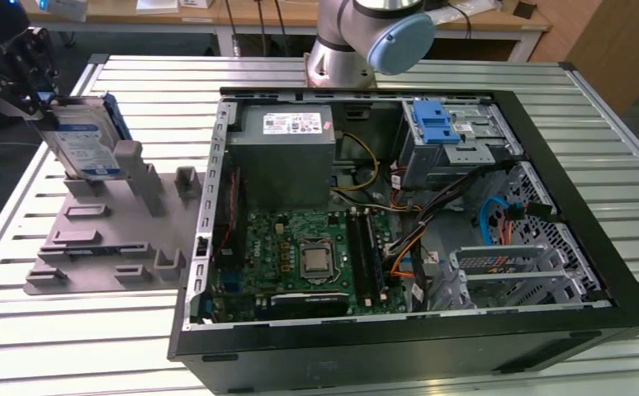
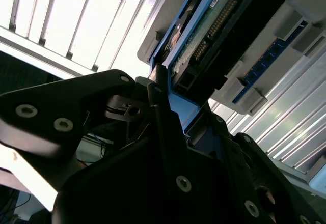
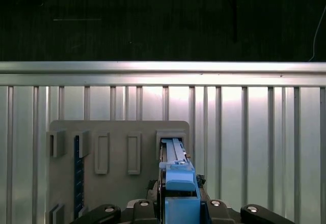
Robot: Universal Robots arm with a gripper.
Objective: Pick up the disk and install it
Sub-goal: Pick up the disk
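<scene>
The disk (image 1: 82, 139), silver with a white-and-blue label and a blue carrier, stands tilted on edge at the far corner of the grey slotted fixture (image 1: 111, 239), on the exterior view's left. Its lower edge is at the fixture's posts. My gripper (image 1: 42, 99) is at the disk's upper end and shut on it. The first wrist view looks along the disk (image 3: 175, 169) edge-on, with the blue carrier running up from the gripper (image 3: 181, 206) over the fixture (image 3: 117, 132). In the second wrist view the disk's circuit-board side (image 2: 211, 28) runs away from the black fingers (image 2: 165, 127).
An open computer case (image 1: 408, 351) lies on the slatted metal table (image 1: 78, 338), on the exterior view's right of the fixture. Inside are a grey power-supply box (image 1: 286, 153), a motherboard (image 1: 297, 256) and a drive bay with a blue latch (image 1: 438, 128). The arm's base (image 1: 347, 49) stands behind the case.
</scene>
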